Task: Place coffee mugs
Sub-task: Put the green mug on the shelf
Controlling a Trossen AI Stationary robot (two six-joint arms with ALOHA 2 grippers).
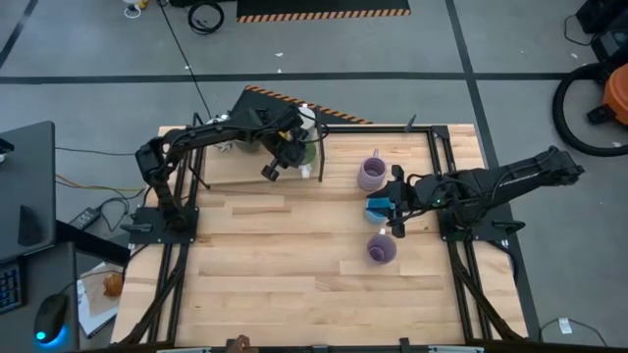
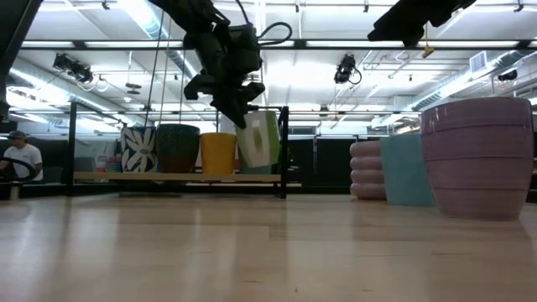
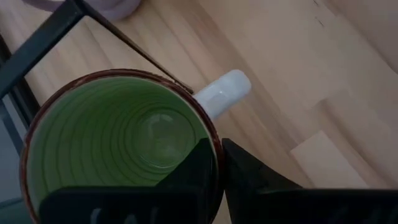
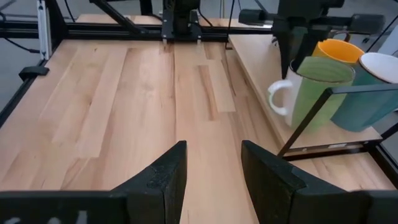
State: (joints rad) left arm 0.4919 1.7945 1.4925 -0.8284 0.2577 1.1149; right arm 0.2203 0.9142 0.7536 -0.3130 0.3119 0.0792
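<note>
My left gripper (image 1: 292,152) is over the rack at the table's far edge, shut on a mug that is green inside with a white handle (image 2: 258,139). The mug is tilted, with its bottom just at the rack's board (image 2: 168,177); whether it rests there I cannot tell. A patterned white mug (image 2: 138,149), a dark mug (image 2: 178,148) and a yellow mug (image 2: 218,153) stand on that board. My right gripper (image 4: 214,167) is open and hovers above a blue mug (image 1: 377,209). Two lavender mugs (image 1: 371,175) (image 1: 383,249) stand on the table beside it. My left gripper holds the green mug by its rim (image 3: 214,144), just beside the white handle (image 3: 224,93). One finger is inside the mug (image 3: 198,167) and one outside (image 3: 244,171), coming from above and pointing down. The mug hangs tilted below the fingers.
The rack's black frame (image 4: 311,112) stands around the board and close to the held mug. The wide middle and near part of the wooden table (image 1: 294,284) has no objects on it. A person (image 2: 18,155) sits in the room beyond the table.
</note>
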